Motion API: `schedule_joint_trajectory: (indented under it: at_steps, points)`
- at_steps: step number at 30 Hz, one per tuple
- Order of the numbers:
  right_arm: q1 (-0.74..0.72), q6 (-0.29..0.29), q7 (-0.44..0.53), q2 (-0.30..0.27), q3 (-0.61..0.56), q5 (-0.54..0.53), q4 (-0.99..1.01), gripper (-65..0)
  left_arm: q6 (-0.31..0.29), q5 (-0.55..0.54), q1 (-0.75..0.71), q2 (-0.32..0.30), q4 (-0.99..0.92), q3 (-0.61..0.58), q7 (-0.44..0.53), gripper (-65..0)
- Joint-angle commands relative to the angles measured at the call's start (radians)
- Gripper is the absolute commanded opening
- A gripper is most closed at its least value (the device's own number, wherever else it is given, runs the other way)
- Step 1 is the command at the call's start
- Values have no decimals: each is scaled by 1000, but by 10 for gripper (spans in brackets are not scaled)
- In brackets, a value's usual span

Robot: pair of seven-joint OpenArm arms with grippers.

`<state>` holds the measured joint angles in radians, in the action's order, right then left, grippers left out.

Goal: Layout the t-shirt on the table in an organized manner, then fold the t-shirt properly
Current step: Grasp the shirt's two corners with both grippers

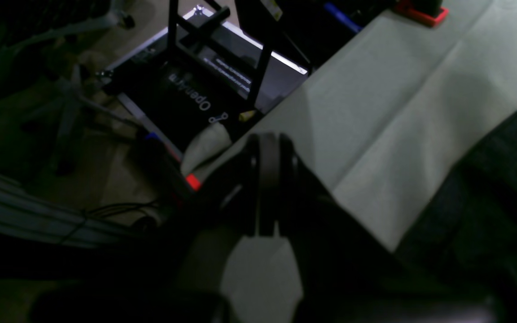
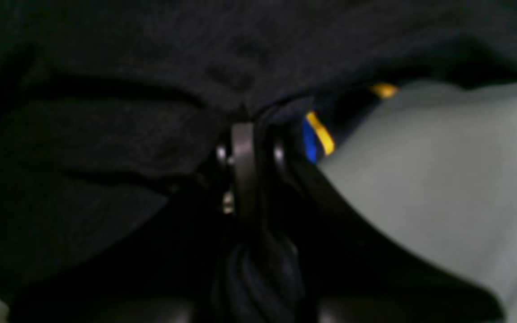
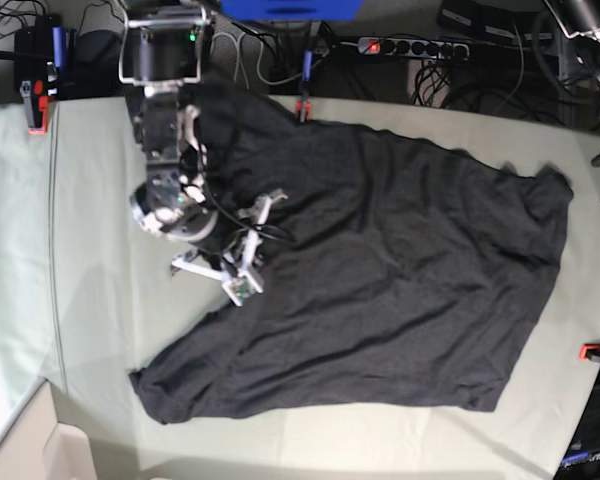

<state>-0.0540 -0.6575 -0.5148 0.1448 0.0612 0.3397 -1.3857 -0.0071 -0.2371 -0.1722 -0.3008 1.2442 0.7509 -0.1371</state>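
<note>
Currently | right hand [image 2: 251, 148] pinching t-shirt [image 3: 380, 270] edge, left side of counter [image 3: 90, 300] | left hand [image 1: 267, 179] pressed together, empty | risk: thin pinch slips, fabric bunches

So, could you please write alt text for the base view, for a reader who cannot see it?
A large charcoal-black fabric t-shirt lies spread, plain side up and wrinkled, over a table covered in pale grey-green cloth. The right gripper of a metal robot arm meets the shirt's edge on the view's left; the picture does not show its jaws clearly. Small red clamps sit at the table's edges.
</note>
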Motion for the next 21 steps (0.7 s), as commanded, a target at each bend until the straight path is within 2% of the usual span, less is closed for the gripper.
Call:
schedule_joint_trajectory:
  at_steps: [1,4,6,11,16,21]
  points:
    - [-5,-21,23,-1,-1,-14,-50,-650,2,-2,4,-21,15,5,26,-648]
    - [39,-21,23,-15,1,-12,-142,-650,2,-5,4,-15,25,5,26,-648]
    - [65,-21,23,-24,19,-14,-197,-650,2,-5,9,12,45,5,26,-648]
    - [69,-20,23,-18,160,-12,-241,-650,2,-5,33,82,156,-6,23,-648]
    - [50,-20,23,-18,311,-12,-241,-650,2,3,35,137,213,-153,23,-648]
    - [72,-20,23,-24,331,-9,-228,-650,3,6,92,163,79,-357,27,-648]
